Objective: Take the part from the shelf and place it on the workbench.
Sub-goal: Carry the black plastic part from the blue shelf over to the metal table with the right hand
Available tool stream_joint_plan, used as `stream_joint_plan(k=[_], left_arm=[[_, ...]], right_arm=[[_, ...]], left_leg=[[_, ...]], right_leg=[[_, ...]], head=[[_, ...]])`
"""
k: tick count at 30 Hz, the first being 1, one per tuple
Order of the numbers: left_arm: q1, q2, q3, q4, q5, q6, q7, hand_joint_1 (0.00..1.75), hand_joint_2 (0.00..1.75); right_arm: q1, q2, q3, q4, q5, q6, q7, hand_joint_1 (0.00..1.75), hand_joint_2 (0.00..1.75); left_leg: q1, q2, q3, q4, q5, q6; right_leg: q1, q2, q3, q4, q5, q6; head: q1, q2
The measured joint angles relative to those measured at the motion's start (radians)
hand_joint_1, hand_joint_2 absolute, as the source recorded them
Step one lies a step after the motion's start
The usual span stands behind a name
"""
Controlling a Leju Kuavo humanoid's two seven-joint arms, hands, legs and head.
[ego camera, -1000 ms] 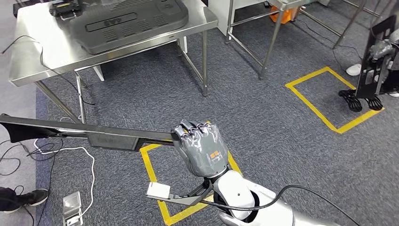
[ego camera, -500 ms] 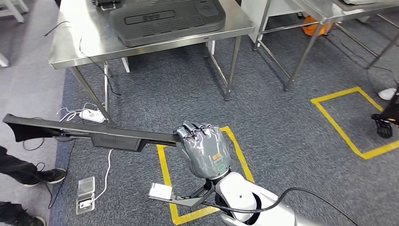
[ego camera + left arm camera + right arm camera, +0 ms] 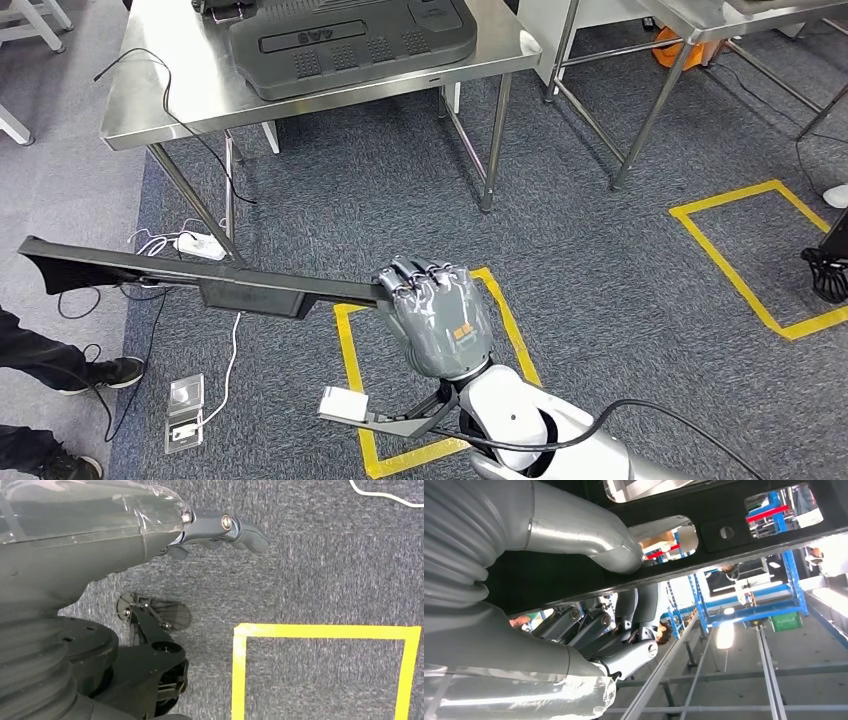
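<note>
Black part [image 3: 200,283] sits clenched in my right hand [image 3: 436,318]; left hand [image 3: 220,527] dangles empty, fingers loose; I keep the part level and still in the air

Matt black plastic part [image 3: 200,282]; brushed steel workbench [image 3: 170,90].

No legible text or labels

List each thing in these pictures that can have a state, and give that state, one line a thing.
right hand: fingers closed round the long black part, holding it.
long black part: held at one end, lifted level above the carpet.
left hand: holds nothing, hanging over the carpet.
steel workbench: standing, a dark grey panel lying flat on it.
white power strip: on the floor, cable attached.
</note>
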Motion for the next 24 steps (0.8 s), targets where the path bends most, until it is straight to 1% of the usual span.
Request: stream_joint_plan(k=[1,3,4,5,6,7,8,9,10,11,12,13,14,15,16,17,18,19,20,21,22,23,24], left_arm=[[0.0,0.002,0.0,0.0,0.0,-0.005,0.0,0.0,1.75],[-0.002,0.004,0.0,0.0,0.0,-0.011,0.0,0.0,1.75],[-0.002,0.005,0.0,0.0,0.0,-0.012,0.0,0.0,1.75],[-0.003,0.005,0.0,0.0,-0.001,-0.013,0.0,0.0,1.75],[-0.003,0.005,0.0,0.0,-0.001,-0.013,0.0,0.0,1.75],[-0.003,0.005,0.0,0.0,-0.001,-0.014,0.0,0.0,1.75],[-0.003,0.005,0.0,0.0,-0.001,-0.014,0.0,0.0,1.75],[-0.002,0.005,0.0,0.0,-0.001,-0.015,0.0,0.0,1.75],[-0.002,0.005,0.0,0.0,-0.001,-0.015,0.0,0.0,1.75],[-0.002,0.005,0.0,0.0,-0.001,-0.016,0.0,0.0,1.75],[-0.002,0.005,0.0,0.0,-0.001,-0.016,0.0,0.0,1.75],[-0.002,0.005,0.0,0.0,-0.001,-0.016,0.0,0.0,1.75],[-0.003,0.007,0.0,-0.001,-0.001,-0.016,0.0,0.0,1.75],[-0.004,0.009,0.0,-0.001,-0.001,-0.016,0.0,0.0,1.75],[-0.005,0.011,0.0,-0.001,-0.001,-0.017,0.0,0.0,1.75],[-0.005,0.013,0.0,-0.001,-0.001,-0.017,0.0,0.0,1.75],[-0.004,0.013,0.0,-0.001,-0.001,-0.017,0.0,0.0,1.75],[-0.004,0.013,0.0,-0.001,-0.001,-0.017,0.0,0.0,1.75],[-0.004,0.013,0.0,-0.001,-0.001,-0.017,0.0,0.0,1.75],[-0.006,0.013,0.0,-0.001,-0.001,-0.017,0.0,0.0,1.75],[-0.007,0.013,0.0,-0.001,-0.001,-0.017,0.0,0.0,1.75],[-0.007,0.013,0.0,-0.001,-0.001,-0.017,0.0,0.0,1.75],[-0.007,0.013,0.0,-0.001,-0.001,-0.017,0.0,0.0,1.75]], right_arm=[[0.0,0.0,0.0,0.0,0.001,0.001,0.0,1.75,1.75],[0.0,0.0,0.0,-0.002,0.002,0.002,-0.001,1.75,1.75],[0.0,0.0,0.0,-0.003,0.003,0.002,-0.001,1.75,1.75],[-0.001,0.0,0.0,-0.004,0.004,0.003,-0.002,1.75,1.75],[-0.002,0.0,0.0,-0.005,0.004,0.003,-0.002,1.75,1.75],[-0.003,-0.001,0.0,-0.005,0.005,0.004,-0.002,1.75,1.75],[-0.004,-0.001,0.0,-0.006,0.005,0.004,-0.002,1.75,1.75],[-0.003,-0.001,0.0,-0.006,0.005,0.005,-0.002,1.75,1.75],[-0.002,-0.001,0.0,-0.006,0.005,0.007,-0.002,1.75,1.75],[-0.001,-0.001,0.0,-0.006,0.005,0.009,-0.002,1.75,1.75],[-0.001,-0.002,0.0,-0.006,0.006,0.01,-0.002,1.75,1.75],[-0.001,-0.002,0.0,-0.006,0.006,0.011,-0.002,1.75,1.75],[-0.001,-0.002,0.0,-0.006,0.006,0.011,-0.002,1.75,1.75],[0.0,-0.001,0.0,-0.007,0.006,0.011,-0.002,1.75,1.75],[0.001,-0.002,0.0,-0.008,0.006,0.011,-0.001,1.75,1.75],[0.002,-0.002,0.0,-0.009,0.006,0.011,0.0,1.75,1.75],[0.003,-0.002,0.0,-0.01,0.006,0.012,0.0,1.75,1.75],[0.003,-0.002,0.0,-0.01,0.006,0.012,0.0,1.75,1.75],[0.003,-0.002,0.0,-0.011,0.007,0.012,0.0,1.75,1.75],[0.003,-0.002,0.0,-0.012,0.007,0.012,0.0,1.75,1.75],[0.003,-0.002,0.0,-0.014,0.008,0.013,0.0,1.75,1.75],[0.003,-0.002,0.0,-0.014,0.008,0.013,0.0,1.75,1.75],[0.003,-0.002,0.0,-0.014,0.008,0.014,0.0,1.75,1.75]], left_leg=[[-0.001,0.0,0.0,0.001,-0.001,0.0],[0.0,0.002,0.009,-0.013,0.002,0.008],[0.004,0.004,0.022,-0.033,0.008,0.012],[0.008,0.006,0.038,-0.055,0.014,0.014],[0.014,0.008,0.053,-0.074,0.019,0.015],[0.017,0.011,0.062,-0.084,0.02,0.014],[0.02,0.013,0.067,-0.087,0.018,0.013],[0.023,0.014,0.07,-0.085,0.014,0.01],[0.027,0.014,0.072,-0.082,0.008,0.005],[0.034,0.014,0.074,-0.077,0.0,-0.002],[0.042,0.013,0.077,-0.067,-0.01,-0.011],[0.051,0.011,0.078,-0.053,-0.024,-0.023],[0.055,0.01,0.076,-0.037,-0.039,-0.037],[0.056,0.008,0.073,-0.021,-0.052,-0.048],[0.054,0.006,0.07,-0.011,-0.061,-0.056],[0.051,0.004,0.069,-0.007,-0.066,-0.061],[0.052,0.003,0.071,-0.006,-0.068,-0.064],[0.053,0.007,0.074,-0.002,-0.071,-0.066],[0.053,0.018,0.07,0.016,-0.08,-0.067],[0.051,0.032,0.053,0.054,-0.095,-0.066],[0.048,0.046,0.023,0.113,-0.116,-0.063],[0.042,0.056,-0.019,0.184,-0.139,-0.058],[0.036,0.059,-0.064,0.252,-0.155,-0.052]], right_leg=[[-0.002,0.0,0.001,-0.002,0.001,0.001],[-0.002,-0.001,0.008,-0.013,0.004,0.007],[0.0,-0.003,0.013,-0.015,0.004,0.01],[0.002,-0.006,0.013,-0.006,-0.002,0.014],[0.002,-0.008,0.002,0.022,-0.017,0.018],[-0.001,-0.011,-0.023,0.07,-0.039,0.025],[-0.004,-0.011,-0.057,0.13,-0.064,0.032],[-0.009,-0.012,-0.091,0.184,-0.082,0.04],[-0.015,-0.013,-0.114,0.216,-0.084,0.048],[-0.021,-0.013,-0.118,0.209,-0.064,0.057],[-0.029,-0.014,-0.103,0.165,-0.027,0.068],[-0.036,-0.012,-0.078,0.107,0.006,0.082],[-0.04,-0.006,-0.057,0.058,0.027,0.092],[-0.043,-0.001,-0.045,0.031,0.031,0.089],[-0.043,0.004,-0.043,0.028,0.021,0.078],[-0.041,0.007,-0.046,0.035,0.013,0.061],[-0.04,0.005,-0.047,0.04,0.007,0.044],[-0.038,0.002,-0.044,0.042,0.002,0.034],[-0.036,-0.002,-0.039,0.042,-0.002,0.027],[-0.033,-0.008,-0.032,0.041,-0.006,0.02],[-0.03,-0.013,-0.025,0.039,-0.01,0.013],[-0.026,-0.018,-0.018,0.037,-0.015,0.008],[-0.02,-0.022,-0.012,0.036,-0.019,0.004]], head=[[0.0,0.0],[-0.002,0.0],[-0.001,0.0],[0.001,0.0],[0.003,0.0],[0.006,0.0],[0.008,0.0],[0.009,0.0],[0.009,0.0],[0.009,0.0],[0.01,0.0],[0.012,0.0],[0.017,0.0],[0.023,0.0],[0.024,0.0],[0.022,0.0],[0.016,0.0],[0.008,0.0],[0.004,0.0],[0.001,0.0],[-0.002,0.0],[-0.004,0.0],[-0.005,0.0]])
